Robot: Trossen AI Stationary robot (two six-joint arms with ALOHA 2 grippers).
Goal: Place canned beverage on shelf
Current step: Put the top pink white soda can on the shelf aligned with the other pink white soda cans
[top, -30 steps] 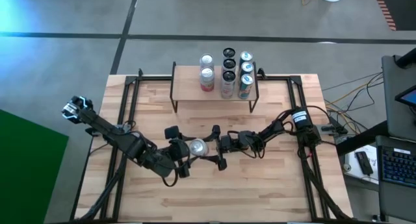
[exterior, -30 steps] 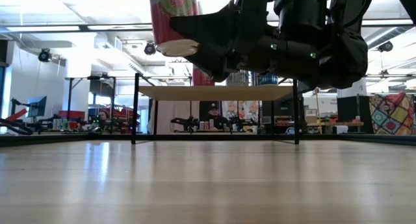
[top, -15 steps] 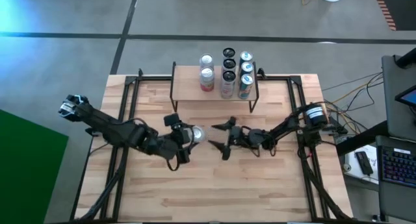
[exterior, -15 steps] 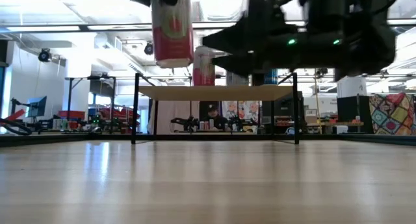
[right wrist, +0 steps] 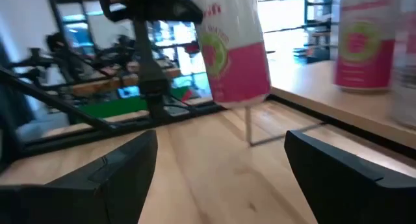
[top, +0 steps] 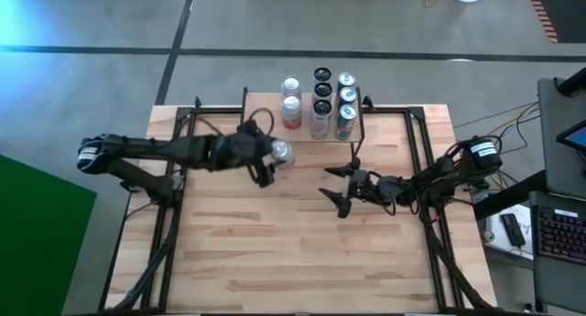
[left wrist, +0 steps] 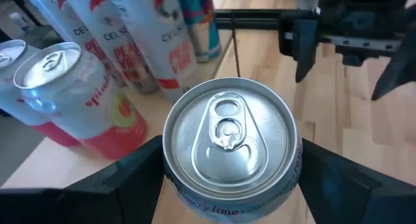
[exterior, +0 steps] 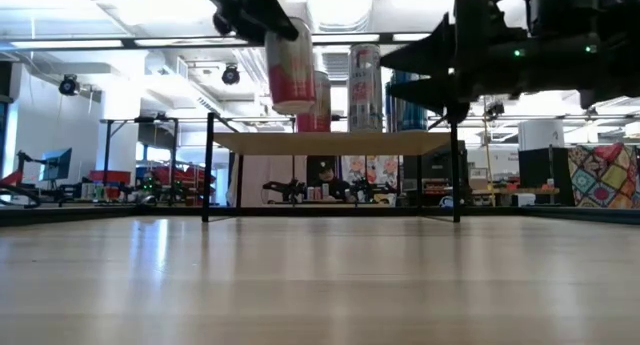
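Whereas a second ago both hands met at mid-desk, the pink-and-white can [top: 281, 152] is now carried by the left hand [top: 271, 157] alone, clenched around it at the shelf [top: 265, 124] front edge, right hand [top: 342, 185] withdrawn rightward, fingers spread, empty, shelf cans [top: 320, 103] unmoved.

Keyboard [top: 560, 232] at table's right edge; cables [top: 499, 133] on grey floor; green panel [top: 41, 234] left.

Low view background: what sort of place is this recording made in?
Probably a robotics lab or workshop in a large open hall. Ceiling strip lights run overhead, workbenches with equipment line the back, and a keyboard sits beside the slatted table.
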